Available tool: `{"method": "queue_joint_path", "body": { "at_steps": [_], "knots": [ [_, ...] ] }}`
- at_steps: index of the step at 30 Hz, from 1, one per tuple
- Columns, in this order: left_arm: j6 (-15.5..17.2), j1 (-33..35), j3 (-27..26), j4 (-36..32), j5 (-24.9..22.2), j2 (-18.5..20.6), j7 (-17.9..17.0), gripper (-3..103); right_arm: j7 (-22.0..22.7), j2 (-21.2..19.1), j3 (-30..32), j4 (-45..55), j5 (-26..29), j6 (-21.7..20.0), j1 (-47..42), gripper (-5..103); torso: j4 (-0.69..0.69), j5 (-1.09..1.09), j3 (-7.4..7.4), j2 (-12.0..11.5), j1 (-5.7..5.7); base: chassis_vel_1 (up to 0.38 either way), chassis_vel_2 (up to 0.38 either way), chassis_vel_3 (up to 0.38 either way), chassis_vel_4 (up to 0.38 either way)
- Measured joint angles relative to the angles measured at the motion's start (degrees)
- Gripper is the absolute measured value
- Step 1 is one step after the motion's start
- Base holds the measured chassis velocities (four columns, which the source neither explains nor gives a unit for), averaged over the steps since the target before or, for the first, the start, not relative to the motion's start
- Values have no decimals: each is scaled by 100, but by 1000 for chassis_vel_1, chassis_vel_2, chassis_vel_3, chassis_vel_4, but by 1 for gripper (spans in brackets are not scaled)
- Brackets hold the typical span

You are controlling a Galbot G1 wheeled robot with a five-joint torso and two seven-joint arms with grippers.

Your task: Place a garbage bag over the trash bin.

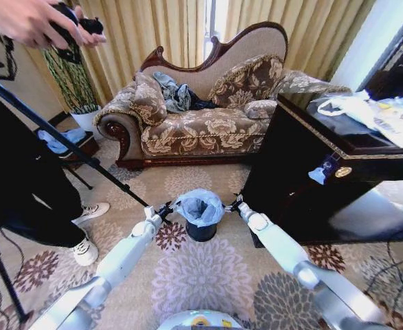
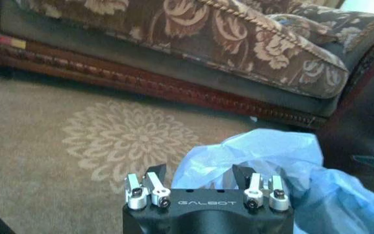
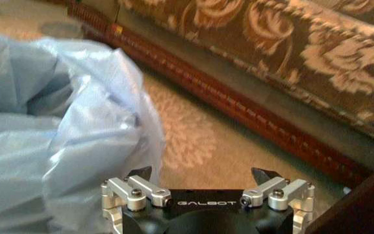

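Note:
The small black trash bin (image 1: 201,232) stands on the patterned carpet in front of the sofa. The pale blue garbage bag (image 1: 200,206) sits crumpled over its top and hides the rim. My left gripper (image 1: 166,210) is just beside the bag on its left, and my right gripper (image 1: 234,204) is close on its right. In the left wrist view the left gripper (image 2: 198,173) is open, with the garbage bag (image 2: 265,156) right ahead of its fingertips. The right wrist view shows the right gripper (image 3: 203,174) open too, the garbage bag (image 3: 64,131) bulging beside one finger.
A floral sofa (image 1: 201,124) stands behind the bin. A dark wooden cabinet (image 1: 311,179) stands close on the right, with white bags (image 1: 366,113) on top. On the left are a tripod leg (image 1: 64,141) and a person's feet (image 1: 84,251). Open carpet lies around the bin.

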Motion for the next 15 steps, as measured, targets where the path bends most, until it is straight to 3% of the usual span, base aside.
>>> {"method": "queue_joint_path", "body": {
  "at_steps": [4,7,12,13,15],
  "knots": [
    [9,94,83,-396,83,263,-23,70,1,-140,120,266,100,74,-108,100,1,2,0,0,1,0,0,0,0],
    [-159,-33,351,-629,643,573,96,70,33,-465,338,1058,307,-103,-344,100,2,4,0,0,1,0,0,0,0],
    [-272,-417,768,-538,1003,702,276,70,42,-913,630,2028,591,-365,-699,100,1,0,0,0,1,0,0,0,0],
    [-352,-628,1039,-364,1090,702,354,70,17,-1137,788,2447,734,-477,-925,100,0,6,0,1,0,0,0,0,0],
    [-459,-886,1373,-115,1174,653,459,70,-51,-1353,997,2864,901,-556,-1211,100,-1,-3,1,0,1,0,0,0,0]
  ]
}}
